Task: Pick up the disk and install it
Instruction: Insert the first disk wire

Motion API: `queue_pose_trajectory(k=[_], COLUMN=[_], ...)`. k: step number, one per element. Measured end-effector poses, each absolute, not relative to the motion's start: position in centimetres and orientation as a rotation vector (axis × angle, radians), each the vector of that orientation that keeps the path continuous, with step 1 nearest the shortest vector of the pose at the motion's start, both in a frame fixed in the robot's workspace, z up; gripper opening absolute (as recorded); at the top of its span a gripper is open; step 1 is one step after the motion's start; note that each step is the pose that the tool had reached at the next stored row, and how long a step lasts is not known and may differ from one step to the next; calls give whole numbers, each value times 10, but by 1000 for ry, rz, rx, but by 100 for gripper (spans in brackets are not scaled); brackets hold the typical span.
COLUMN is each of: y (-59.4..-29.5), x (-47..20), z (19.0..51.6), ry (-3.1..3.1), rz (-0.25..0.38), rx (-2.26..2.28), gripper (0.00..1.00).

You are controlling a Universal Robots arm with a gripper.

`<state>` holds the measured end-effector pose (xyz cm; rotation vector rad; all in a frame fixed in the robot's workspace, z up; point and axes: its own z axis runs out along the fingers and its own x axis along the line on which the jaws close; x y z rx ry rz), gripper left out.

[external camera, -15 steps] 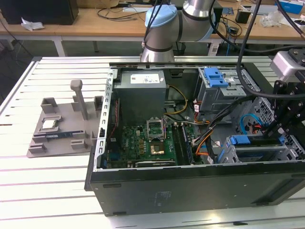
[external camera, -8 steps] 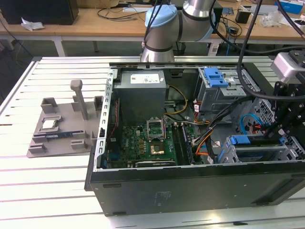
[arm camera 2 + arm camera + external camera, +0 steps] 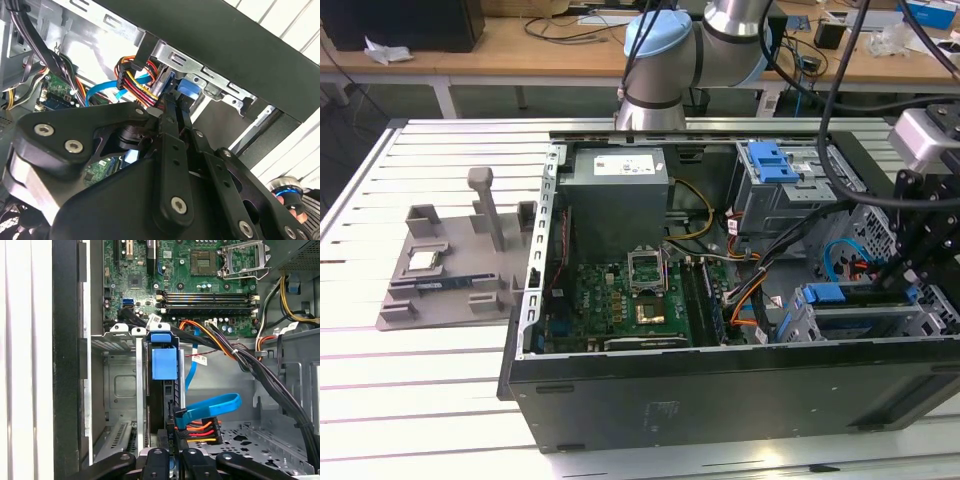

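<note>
On the worktop (image 3: 380, 360) of pale slats, we see a grey fixture (image 3: 445, 285) near its left edge in the exterior view, with a small square chip (image 3: 425, 260) lying on it and an upright post rising from it. Just beside it, toward the exterior view's right, the open computer case (image 3: 720, 400) lies on its side, its green motherboard (image 3: 620, 300) facing up and a grey power supply (image 3: 618, 195) at the far side. Further right, a grey metal cage (image 3: 780, 195) carries a blue latch (image 3: 770, 160).

In the case's near right corner, the disk (image 3: 865, 320) stands on edge in the drive bay (image 3: 800, 325), its blue carrier frame showing at the top. The first wrist view looks along it: the disk (image 3: 162, 390) sits between the bay's metal walls, a blue tab on its end, with a blue flat cable (image 3: 210, 407) and coloured power wires (image 3: 200, 430) beside it.

The hand (image 3: 172, 460) sits at the disk's end, its black fingers (image 3: 170, 150) drawn close together around the power cable's plug, gripping it.
</note>
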<state>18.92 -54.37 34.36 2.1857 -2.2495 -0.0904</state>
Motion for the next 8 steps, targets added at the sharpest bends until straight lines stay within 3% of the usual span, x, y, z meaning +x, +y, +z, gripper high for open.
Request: queue_pose_trajectory(k=[8], y=[-542], x=[189], z=[343], ry=[-2249], rz=[-90], rx=[2186], gripper=[17])
